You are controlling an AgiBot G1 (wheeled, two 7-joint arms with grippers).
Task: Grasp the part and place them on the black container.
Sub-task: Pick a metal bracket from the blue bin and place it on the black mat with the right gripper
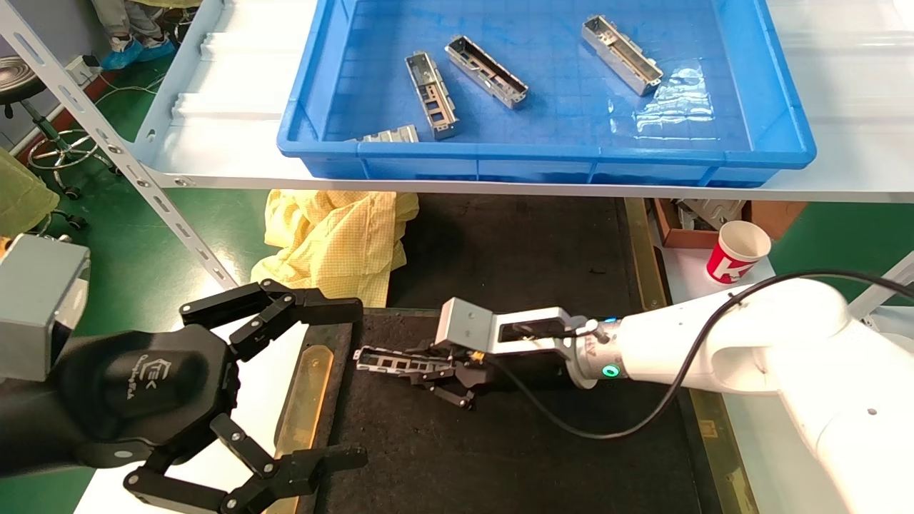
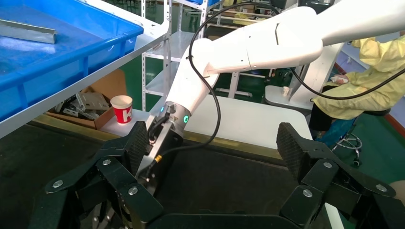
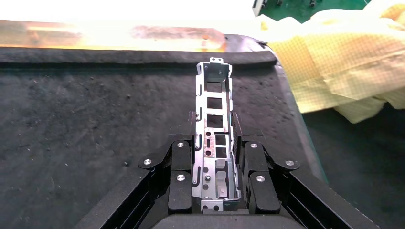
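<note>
My right gripper is shut on a part, a slim silver channel with rectangular cutouts. It holds the part level, low over the black container, near the tray's left end. In the right wrist view the fingers clamp both long sides of the part, which sticks out forward over the rough black surface. I cannot tell whether the part touches the tray. My left gripper is open and empty at the tray's left edge; it also shows in the left wrist view.
A blue crate on the shelf behind holds several more parts. A yellow cloth lies at the back left of the tray. A paper cup and a cardboard box stand at the right. A brass strip runs along the tray's left side.
</note>
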